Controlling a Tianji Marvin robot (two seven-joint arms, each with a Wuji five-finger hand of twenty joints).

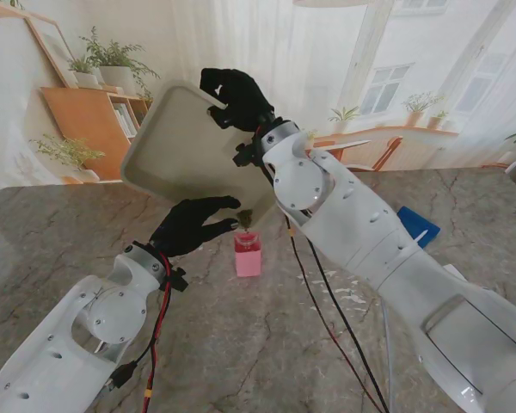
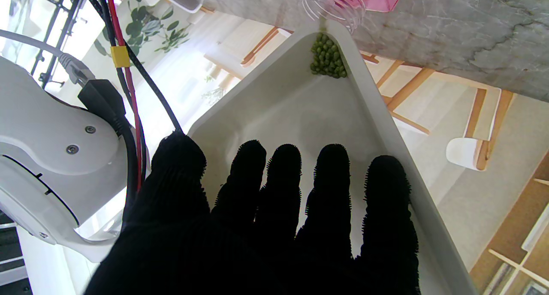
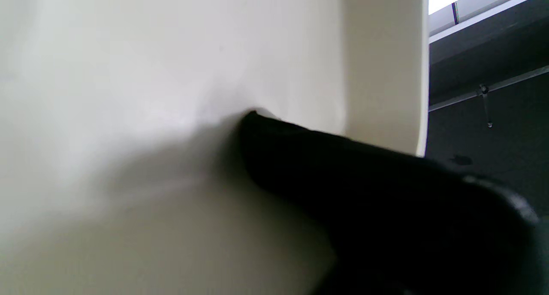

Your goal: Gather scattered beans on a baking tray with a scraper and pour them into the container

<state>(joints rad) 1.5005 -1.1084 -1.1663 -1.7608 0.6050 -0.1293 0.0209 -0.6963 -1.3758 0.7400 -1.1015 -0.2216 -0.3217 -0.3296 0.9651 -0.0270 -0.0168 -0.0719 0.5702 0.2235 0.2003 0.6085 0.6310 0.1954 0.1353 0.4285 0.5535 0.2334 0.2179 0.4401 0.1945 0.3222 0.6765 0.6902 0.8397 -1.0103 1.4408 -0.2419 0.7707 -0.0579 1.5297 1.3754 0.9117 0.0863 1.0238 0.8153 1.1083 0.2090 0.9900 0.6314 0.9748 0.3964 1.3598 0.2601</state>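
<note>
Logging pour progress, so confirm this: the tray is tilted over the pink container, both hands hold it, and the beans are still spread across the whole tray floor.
Wrong on the beans. The left wrist view shows the green beans bunched in the baking tray's lowest corner, over the container's mouth. The rest stands: tray tilted, left hand and right hand holding it.

Tray (image 1: 185,146) tilted steeply off the table (image 1: 267,344), one corner pointing down over the container (image 1: 248,255) standing mid-table. Beans (image 2: 328,55) bunched in that low corner, just above the container mouth. Right hand (image 1: 236,99) on the tray's far high edge, left hand (image 1: 193,225) on its near low edge, left of the container.
</note>
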